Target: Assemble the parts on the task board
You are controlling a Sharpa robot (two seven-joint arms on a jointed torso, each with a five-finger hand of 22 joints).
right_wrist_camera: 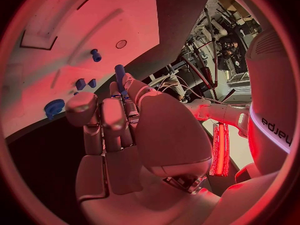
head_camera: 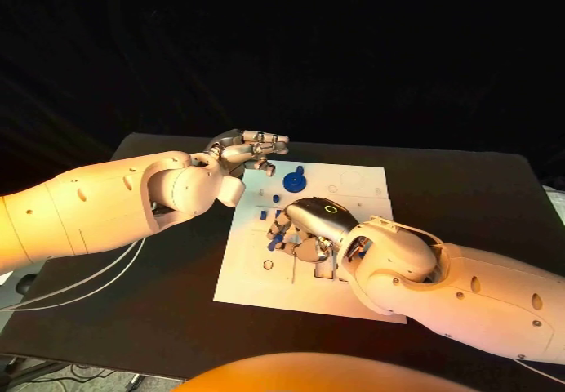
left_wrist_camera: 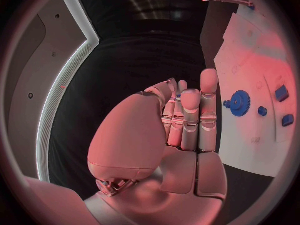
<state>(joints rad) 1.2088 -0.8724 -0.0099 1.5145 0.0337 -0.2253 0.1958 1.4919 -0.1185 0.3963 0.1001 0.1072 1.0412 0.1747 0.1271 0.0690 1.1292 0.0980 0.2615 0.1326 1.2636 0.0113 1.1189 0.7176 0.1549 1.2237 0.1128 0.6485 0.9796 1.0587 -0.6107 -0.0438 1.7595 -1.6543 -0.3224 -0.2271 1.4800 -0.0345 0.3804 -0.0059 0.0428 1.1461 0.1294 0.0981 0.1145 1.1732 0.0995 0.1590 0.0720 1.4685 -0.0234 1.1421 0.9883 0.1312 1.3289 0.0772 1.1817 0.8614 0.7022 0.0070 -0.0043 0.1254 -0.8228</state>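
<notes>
The white task board (head_camera: 359,184) lies in the middle of the black table. A blue gear (head_camera: 293,179) sits near its far edge; it is also in the left wrist view (left_wrist_camera: 239,103) and the right wrist view (right_wrist_camera: 54,107). My right hand (head_camera: 311,222) hovers high over the board's middle and pinches a long blue peg (right_wrist_camera: 119,74) at its fingertips. Small blue pieces (head_camera: 273,198) lie on the board just left of that hand. My left hand (head_camera: 248,152) hangs above the board's far left corner, fingers straight (left_wrist_camera: 190,117) and holding nothing.
Other blue parts lie on the board: a short peg (right_wrist_camera: 95,55), two small blocks (right_wrist_camera: 80,83) and a round stud (left_wrist_camera: 262,111). Bare black table (head_camera: 471,188) surrounds the board. Cables (head_camera: 82,286) trail off the table's left side.
</notes>
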